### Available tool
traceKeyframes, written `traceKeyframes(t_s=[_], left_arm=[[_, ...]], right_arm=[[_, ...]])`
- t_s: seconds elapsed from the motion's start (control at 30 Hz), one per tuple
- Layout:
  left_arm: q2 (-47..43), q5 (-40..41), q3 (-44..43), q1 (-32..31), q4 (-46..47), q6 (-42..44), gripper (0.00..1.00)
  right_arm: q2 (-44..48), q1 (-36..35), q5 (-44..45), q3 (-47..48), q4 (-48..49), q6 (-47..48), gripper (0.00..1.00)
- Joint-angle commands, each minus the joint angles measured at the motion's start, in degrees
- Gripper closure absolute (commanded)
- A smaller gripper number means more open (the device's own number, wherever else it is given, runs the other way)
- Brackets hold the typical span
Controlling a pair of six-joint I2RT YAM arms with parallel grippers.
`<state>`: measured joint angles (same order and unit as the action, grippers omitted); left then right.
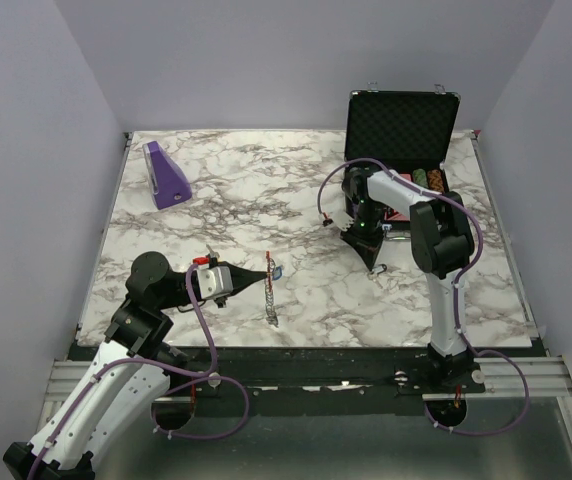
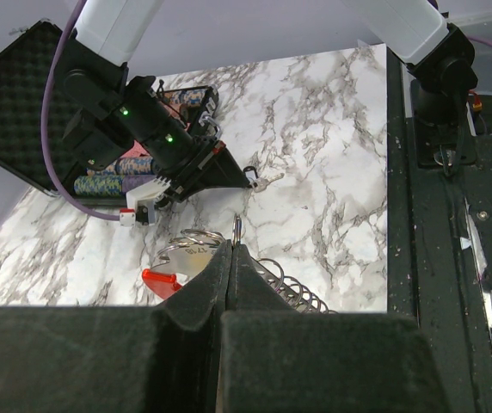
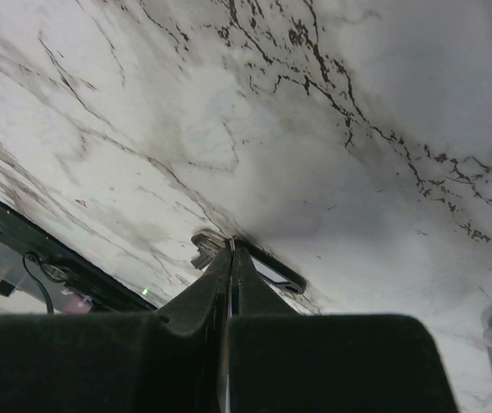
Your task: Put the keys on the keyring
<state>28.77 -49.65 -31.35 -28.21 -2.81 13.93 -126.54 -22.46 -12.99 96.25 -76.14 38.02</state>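
My left gripper (image 1: 263,273) is shut on the keyring (image 1: 270,262) and holds it above the table. In the left wrist view the gripper (image 2: 231,246) pinches a thin metal piece; the silver ring (image 2: 187,241), the red clip (image 2: 161,280) and a wire coil (image 2: 295,289) stick out beside the fingers. The coil hangs down in the top view (image 1: 271,302). My right gripper (image 1: 374,268) points down at the table and is shut (image 3: 231,245) on a small key (image 3: 206,246) with a dark head (image 3: 273,268), pressed on the marble. Other keys are not visible.
A purple wedge block (image 1: 166,175) lies at the back left. An open black case (image 1: 401,120) with poker chips (image 1: 428,180) stands at the back right, behind the right arm. The table's front edge and a black rail (image 1: 366,370) run along the arm bases.
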Motion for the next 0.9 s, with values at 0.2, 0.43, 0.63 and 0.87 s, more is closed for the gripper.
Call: traceKeyframes(t_s=[0.2,0.43,0.63,0.87], left_arm=[[-0.12,0.52,-0.02,-0.18,0.61,1.10,1.00],[-0.04,0.61,-0.02,-0.18,0.61,1.10,1.00],[-0.03,0.61,-0.02,-0.10,0.61,1.18,1.00],[-0.04,0.60,-0.02,-0.10,0.52,1.18,1.00]], right_arm=[[1.30,-0.31,0.95,-1.50,-2.79,1.18,0.86],[1.56,-0.39,0.60,-1.41,-2.96,1.35,0.83],[2.09,-0.39,0.60,-1.76,-3.14,1.53,0.80],[2.70,-0.31,1.04,-2.38,-3.14,1.36,0.80]])
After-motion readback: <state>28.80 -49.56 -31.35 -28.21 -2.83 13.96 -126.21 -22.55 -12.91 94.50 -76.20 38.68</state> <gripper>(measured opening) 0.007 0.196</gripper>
